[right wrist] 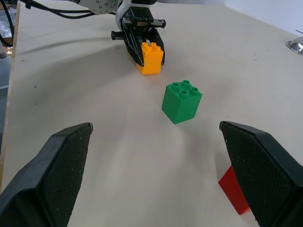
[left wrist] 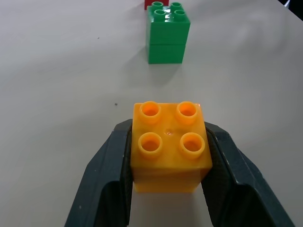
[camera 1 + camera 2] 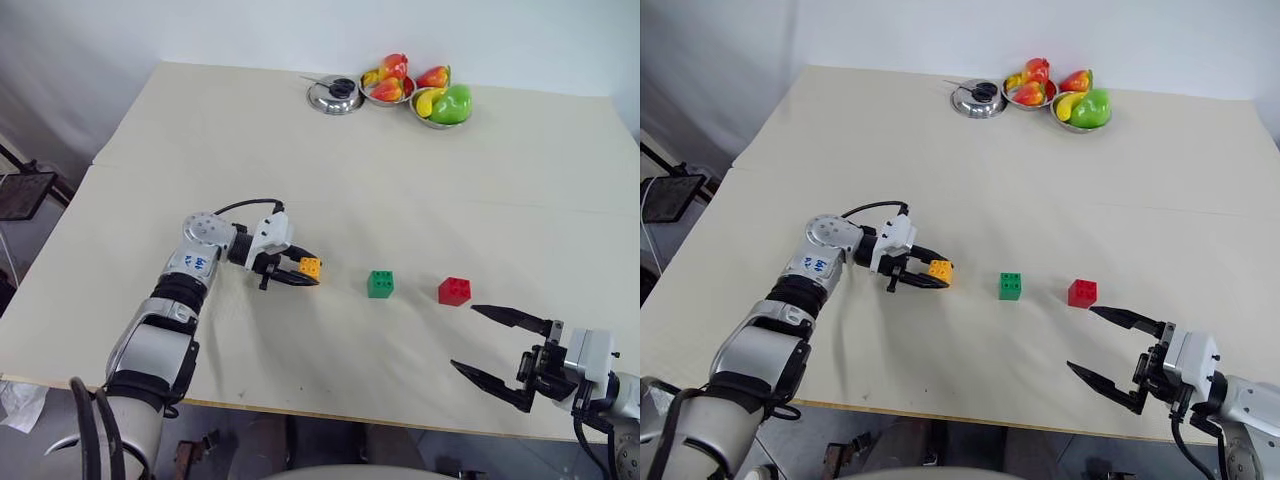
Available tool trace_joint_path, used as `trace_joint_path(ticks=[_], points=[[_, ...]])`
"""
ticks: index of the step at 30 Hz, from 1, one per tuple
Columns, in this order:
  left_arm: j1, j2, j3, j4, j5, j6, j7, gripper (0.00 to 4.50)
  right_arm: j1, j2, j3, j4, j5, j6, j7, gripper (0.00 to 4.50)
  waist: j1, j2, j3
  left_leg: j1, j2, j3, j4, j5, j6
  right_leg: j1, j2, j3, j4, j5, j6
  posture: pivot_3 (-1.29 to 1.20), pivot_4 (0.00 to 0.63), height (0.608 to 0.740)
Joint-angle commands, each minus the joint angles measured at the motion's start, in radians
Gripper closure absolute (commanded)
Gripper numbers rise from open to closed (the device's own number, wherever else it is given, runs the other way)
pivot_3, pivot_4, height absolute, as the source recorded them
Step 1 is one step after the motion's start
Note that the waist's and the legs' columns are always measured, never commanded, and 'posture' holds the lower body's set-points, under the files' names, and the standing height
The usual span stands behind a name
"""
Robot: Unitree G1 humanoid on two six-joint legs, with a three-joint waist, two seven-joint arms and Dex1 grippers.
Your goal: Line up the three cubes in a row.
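Yellow cube (image 2: 170,146) is gripped by left hand (image 3: 292,272); it should be set down level with green (image 3: 380,284) and red (image 3: 455,291) (even spacing). Right hand (image 3: 495,348) gapes, empty.

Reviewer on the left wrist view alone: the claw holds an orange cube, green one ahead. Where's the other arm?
Observer: The right claw hangs open near the table's front edge, close to the red cube.
Reviewer: Is the red cube in line?
Observer: Roughly: the orange cube, green cube and red cube form a spaced row.
Reviewer: Anything else on the table?
Observer: Steel bowls of toy fruit at the far edge.
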Motion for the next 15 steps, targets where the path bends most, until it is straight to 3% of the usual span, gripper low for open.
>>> trace_joint_path(ticks=[1,11,12,15], points=[[-0.041,-0.029,-0.013,0.047,0.037,-0.044,-0.014,2.98,-0.006,0.006,0.001,-0.027,0.001,-0.011,-0.009,0.00,0.003,0.000,0.000,0.000,0.000,0.000,0.000,0.000,0.000,0.000,0.000,0.000,-0.001,0.000,0.000,0.00,0.150,0.740],[-0.111,-0.052,-0.004,0.165,0.092,-0.083,-0.025,2.98,-0.016,0.005,0.019,-0.025,0.002,-0.004,-0.012,0.00,0.016,0.000,0.000,0.000,-0.001,0.001,0.000,0.000,0.001,0.000,0.000,0.000,-0.002,0.001,0.001,0.00,0.150,0.740],[-0.112,-0.049,0.001,0.166,0.091,-0.081,-0.021,2.26,-0.014,0.005,0.020,-0.026,0.002,-0.004,-0.013,0.00,0.016,0.000,0.000,0.000,-0.001,0.001,0.000,0.000,0.001,0.000,0.000,0.000,-0.002,0.001,0.001,0.00,0.150,0.740],[-0.107,-0.034,0.031,0.155,0.066,-0.098,-0.039,1.44,-0.007,0.008,0.022,-0.029,0.002,-0.006,-0.017,0.00,0.015,0.000,0.000,-0.001,-0.001,0.001,0.000,0.001,0.001,-0.001,0.000,0.000,-0.002,0.001,0.002,0.00,0.150,0.740]])
